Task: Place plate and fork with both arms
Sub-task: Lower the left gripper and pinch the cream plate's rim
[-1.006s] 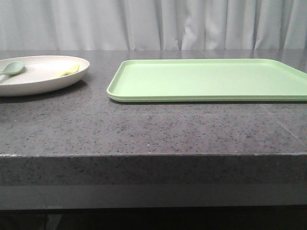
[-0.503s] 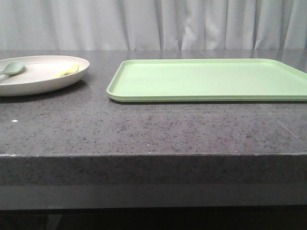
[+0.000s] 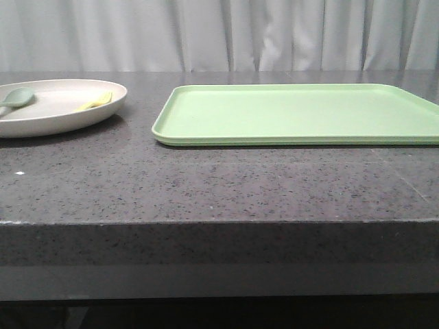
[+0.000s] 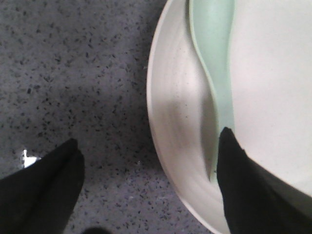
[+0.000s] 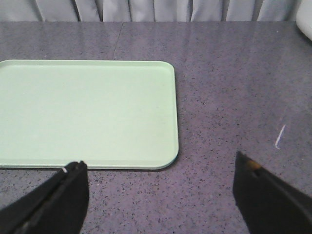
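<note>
The cream plate (image 3: 48,116) sits on the dark table at the far left. In it lie the pale-yellow fork (image 3: 96,101) and a grey-green spoon (image 3: 17,97). In the left wrist view my left gripper (image 4: 148,146) is open and straddles the plate's rim (image 4: 170,126), one finger over the table, the other inside the plate beside the spoon's handle (image 4: 214,53). My right gripper (image 5: 158,168) is open and empty above the bare table, just off a corner of the light-green tray (image 5: 87,112). Neither gripper shows in the front view.
The light-green tray (image 3: 295,113) lies at centre and right of the table, right of the plate. The table's front edge (image 3: 219,223) runs across the front view. A grey curtain hangs behind. A small white scratch (image 5: 279,137) marks the table.
The plate has turned or shifted slightly: the fork now shows more clearly near its right rim. The tray has not moved.
</note>
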Controlling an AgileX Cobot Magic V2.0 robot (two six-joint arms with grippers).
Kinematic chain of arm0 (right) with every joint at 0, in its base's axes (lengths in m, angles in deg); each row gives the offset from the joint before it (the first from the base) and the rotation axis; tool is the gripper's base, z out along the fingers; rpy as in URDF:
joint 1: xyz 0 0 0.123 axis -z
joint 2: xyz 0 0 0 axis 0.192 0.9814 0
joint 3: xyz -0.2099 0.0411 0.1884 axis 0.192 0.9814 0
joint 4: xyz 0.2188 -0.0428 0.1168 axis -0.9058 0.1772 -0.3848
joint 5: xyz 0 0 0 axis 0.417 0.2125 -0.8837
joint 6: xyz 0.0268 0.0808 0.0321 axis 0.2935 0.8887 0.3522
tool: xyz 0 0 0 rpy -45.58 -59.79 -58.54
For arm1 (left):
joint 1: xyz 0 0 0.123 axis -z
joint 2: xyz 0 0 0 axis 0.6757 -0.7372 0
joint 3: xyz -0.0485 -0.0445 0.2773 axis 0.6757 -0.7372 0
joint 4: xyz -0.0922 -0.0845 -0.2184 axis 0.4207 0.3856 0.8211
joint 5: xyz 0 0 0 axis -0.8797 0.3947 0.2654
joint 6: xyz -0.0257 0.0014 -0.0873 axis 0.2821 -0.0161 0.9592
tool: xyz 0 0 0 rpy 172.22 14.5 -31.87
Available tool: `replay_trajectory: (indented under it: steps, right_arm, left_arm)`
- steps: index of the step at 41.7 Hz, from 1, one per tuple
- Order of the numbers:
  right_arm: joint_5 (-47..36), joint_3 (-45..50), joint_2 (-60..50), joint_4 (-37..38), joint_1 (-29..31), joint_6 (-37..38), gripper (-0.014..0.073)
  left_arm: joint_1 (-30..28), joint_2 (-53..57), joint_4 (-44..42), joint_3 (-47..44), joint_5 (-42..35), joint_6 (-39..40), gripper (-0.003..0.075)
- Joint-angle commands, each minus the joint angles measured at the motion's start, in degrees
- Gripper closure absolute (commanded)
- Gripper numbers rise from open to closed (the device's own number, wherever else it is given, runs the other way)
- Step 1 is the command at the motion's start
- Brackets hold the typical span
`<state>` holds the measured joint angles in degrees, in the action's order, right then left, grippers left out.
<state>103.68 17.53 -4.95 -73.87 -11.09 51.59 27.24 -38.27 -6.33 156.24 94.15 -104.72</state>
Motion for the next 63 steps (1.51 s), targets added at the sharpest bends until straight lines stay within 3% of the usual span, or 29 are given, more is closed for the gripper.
replay_trajectory:
  steps: [1,8,17,28,45,63]
  right_arm:
    - [-4.6,-1.9,0.5,0.6,-0.1,-0.2,-0.0030]
    - [-4.6,-1.9,0.5,0.6,-0.1,-0.2,-0.0030]
    - [-4.6,-1.9,0.5,0.6,-0.1,-0.2,-0.0030]
    - [-4.6,-1.9,0.5,0.6,-0.1,-0.2,-0.0030]
    - [-4.6,-1.9,0.5,0.6,-0.1,-0.2,-0.0030]
    - [-4.6,-1.9,0.5,0.6,-0.1,-0.2,-0.0030]
  left_arm:
    - [0.0,0.5,3.0,3.8,0.5,-0.4,0.0184]
    - [0.2,-2.1,5.2,6.0,0.7,-0.5,0.0190]
    - [0.3,-4.5,5.3,7.7,1.7,-0.5,0.0314]
    - [0.3,-5.9,6.3,7.7,1.4,-0.5,0.0396]
    - [0.3,-5.9,8.9,8.6,2.0,-0.5,0.0729]
    - [0.3,-5.8,15.5,8.6,3.8,-0.5,0.0739]
